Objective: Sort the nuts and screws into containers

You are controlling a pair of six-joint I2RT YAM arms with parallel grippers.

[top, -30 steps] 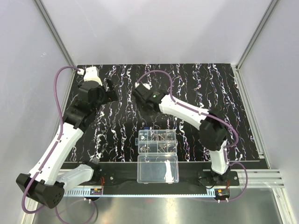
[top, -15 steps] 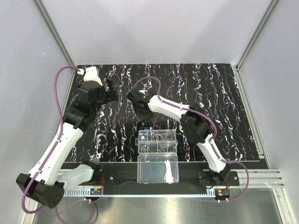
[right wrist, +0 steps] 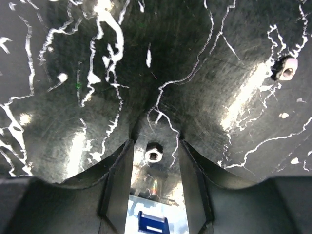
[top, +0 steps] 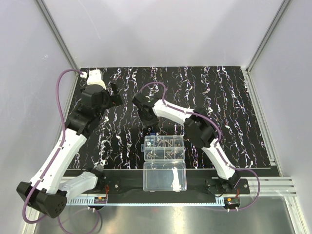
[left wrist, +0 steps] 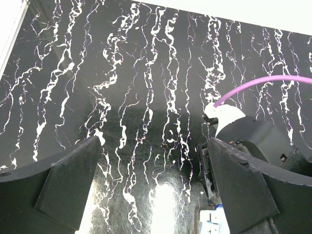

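Right wrist view showed the right gripper point(right wrist: 156, 144) lowered to the mat point(right wrist: 63, 112) with its jaws parted. They straddled one nut point(right wrist: 153, 154), which lay flat between the fingers and clear of both, so nothing was gripped. A second nut point(right wrist: 287, 69) lay well apart on the mat, toward the upper right. The left gripper point(left wrist: 155, 142) hung above bare mat with jaws wide and empty.

Progress, as judged: the containers point(top: 183, 148) near the arm bases already held small silvery screws and nuts. The lid half point(top: 165, 176) lay open beside them. At least two nuts remained unsorted. No loose screws could be made out. Sorting was therefore partly done.

Compared with one second earlier, the right arm had folded its elbow inward and lowered its gripper to the mat. The left arm and the containers had not moved.
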